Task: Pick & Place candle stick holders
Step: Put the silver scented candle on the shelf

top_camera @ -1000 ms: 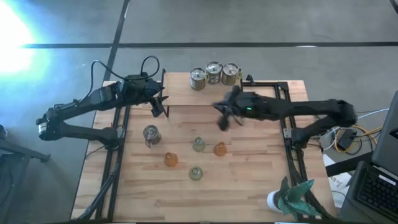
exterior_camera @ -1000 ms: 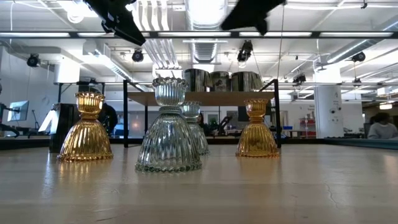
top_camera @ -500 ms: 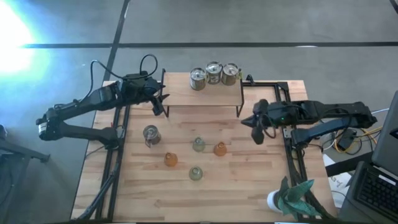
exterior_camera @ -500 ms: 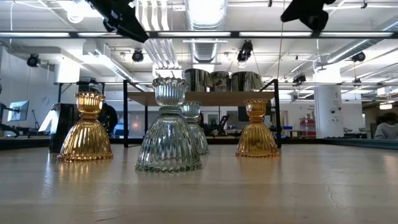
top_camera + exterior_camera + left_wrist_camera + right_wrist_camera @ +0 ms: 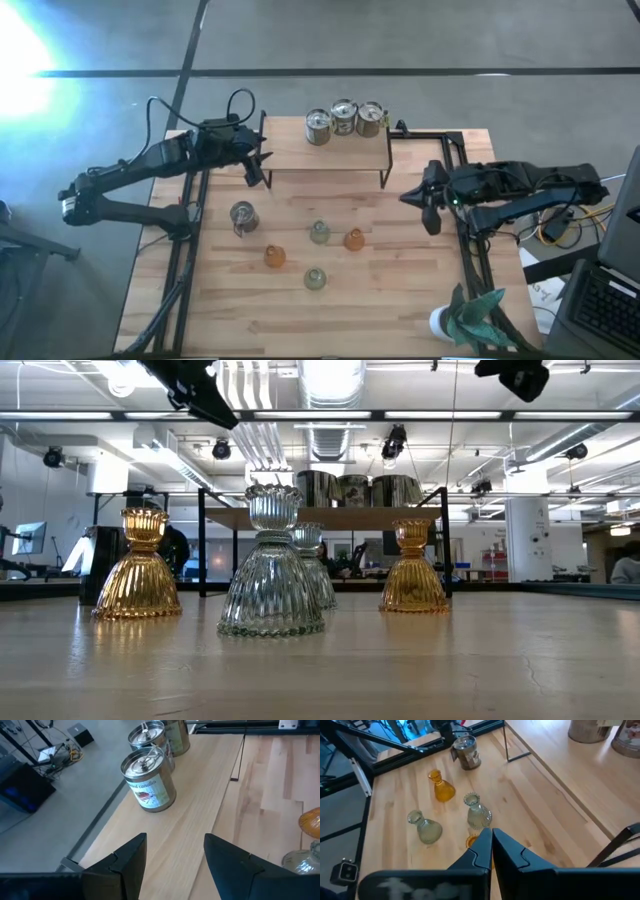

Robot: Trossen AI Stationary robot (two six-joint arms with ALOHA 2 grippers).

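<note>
Three silvery cans (image 5: 344, 120) stand on a raised wooden shelf (image 5: 325, 152) at the far side. A fourth can (image 5: 242, 215) stands on the table on its base. Two amber glass holders (image 5: 274, 257) (image 5: 353, 239) and two clear ones (image 5: 319, 232) (image 5: 315, 279) stand upright on their flared bases at mid-table. My left gripper (image 5: 255, 168) hovers open over the shelf's left end, facing the cans (image 5: 149, 780). My right gripper (image 5: 430, 205) is shut and empty, above the table right of the shelf; its fingers (image 5: 491, 845) partly hide one amber holder (image 5: 470, 841).
The shelf stands on black metal legs (image 5: 383, 170). A white pot with a teal plant (image 5: 462, 318) stands at the near right corner. Black frame rails (image 5: 465, 250) run along both table sides. Bare tabletop lies near the front edge.
My right gripper has gone from just in front of the shelf toward the table's right edge, ending above the right side of the table. All holders stand where they were.
</note>
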